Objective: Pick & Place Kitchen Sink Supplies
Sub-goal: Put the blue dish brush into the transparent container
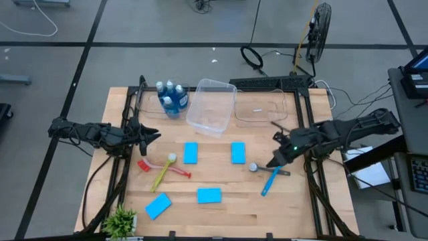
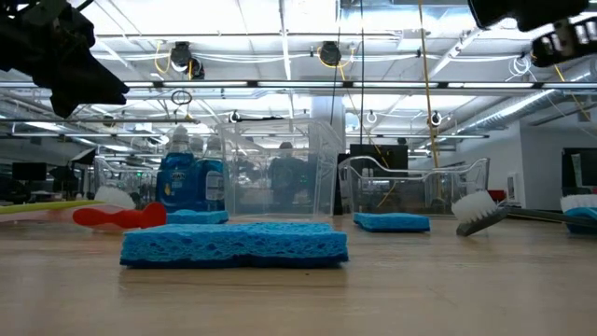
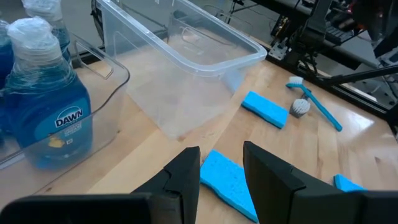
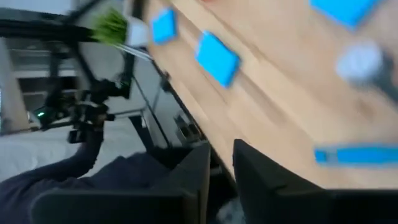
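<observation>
hovering by the blue brush [image 1: 269,179] on the table's right side, the right gripper [image 1: 275,161] has its fingers narrowly parted around nothing; a pinch started off the thin handle could skid it away. the brush lies flat, white head [image 1: 254,167] toward the back. the left gripper [image 1: 152,134], slightly parted and empty, waits near the bottles [image 1: 172,98].

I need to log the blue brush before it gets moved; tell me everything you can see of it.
The blue brush is thin, plastic-looking, with a long blue handle and a round white bristle head. It lies flat on the wooden table, right of the sponges, handle slanting toward the front edge. The right gripper hovers well above it, not touching it.
</observation>
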You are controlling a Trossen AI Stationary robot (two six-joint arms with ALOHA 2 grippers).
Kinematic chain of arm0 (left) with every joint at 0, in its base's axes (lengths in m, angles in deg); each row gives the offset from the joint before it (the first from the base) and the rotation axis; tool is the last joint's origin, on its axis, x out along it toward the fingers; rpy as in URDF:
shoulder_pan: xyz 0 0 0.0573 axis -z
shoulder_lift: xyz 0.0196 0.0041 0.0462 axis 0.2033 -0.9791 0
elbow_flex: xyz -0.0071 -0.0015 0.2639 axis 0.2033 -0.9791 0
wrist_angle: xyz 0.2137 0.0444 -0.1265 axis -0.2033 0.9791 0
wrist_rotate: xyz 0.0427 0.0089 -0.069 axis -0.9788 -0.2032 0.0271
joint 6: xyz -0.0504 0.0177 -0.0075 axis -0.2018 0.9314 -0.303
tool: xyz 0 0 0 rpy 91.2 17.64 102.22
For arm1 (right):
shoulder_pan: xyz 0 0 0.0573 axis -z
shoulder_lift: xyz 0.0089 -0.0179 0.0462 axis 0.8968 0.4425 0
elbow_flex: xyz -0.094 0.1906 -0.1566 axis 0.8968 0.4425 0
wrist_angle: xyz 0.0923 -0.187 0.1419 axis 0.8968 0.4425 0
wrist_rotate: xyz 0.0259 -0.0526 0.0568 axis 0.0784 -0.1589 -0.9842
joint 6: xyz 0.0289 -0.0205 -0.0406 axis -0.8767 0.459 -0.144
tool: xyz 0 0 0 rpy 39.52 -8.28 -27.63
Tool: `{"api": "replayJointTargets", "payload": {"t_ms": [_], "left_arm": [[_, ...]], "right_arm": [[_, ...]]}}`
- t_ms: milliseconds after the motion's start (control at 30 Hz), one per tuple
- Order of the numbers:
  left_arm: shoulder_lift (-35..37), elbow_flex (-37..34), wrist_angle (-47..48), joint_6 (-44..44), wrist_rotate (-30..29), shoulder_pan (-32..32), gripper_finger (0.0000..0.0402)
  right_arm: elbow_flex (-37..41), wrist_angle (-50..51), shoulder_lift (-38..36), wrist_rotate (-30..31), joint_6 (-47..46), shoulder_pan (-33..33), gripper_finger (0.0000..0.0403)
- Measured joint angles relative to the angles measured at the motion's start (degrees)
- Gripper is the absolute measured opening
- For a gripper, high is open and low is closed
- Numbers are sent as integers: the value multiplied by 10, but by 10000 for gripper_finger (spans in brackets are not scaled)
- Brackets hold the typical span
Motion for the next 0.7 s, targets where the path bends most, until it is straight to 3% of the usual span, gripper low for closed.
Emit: {"api": "replayJointTargets", "payload": {"t_ms": [233,433,700], "left_arm": [[0,0,1,0,0,0,122],[0,0,1,-2,0,0,122],[0,0,1,-5,-1,0,122]], "right_arm": [[0,55,42,-26,-122,-22,8],[0,114,63,-23,-199,-35,2],[0,212,63,73,-302,-73,0]]}}
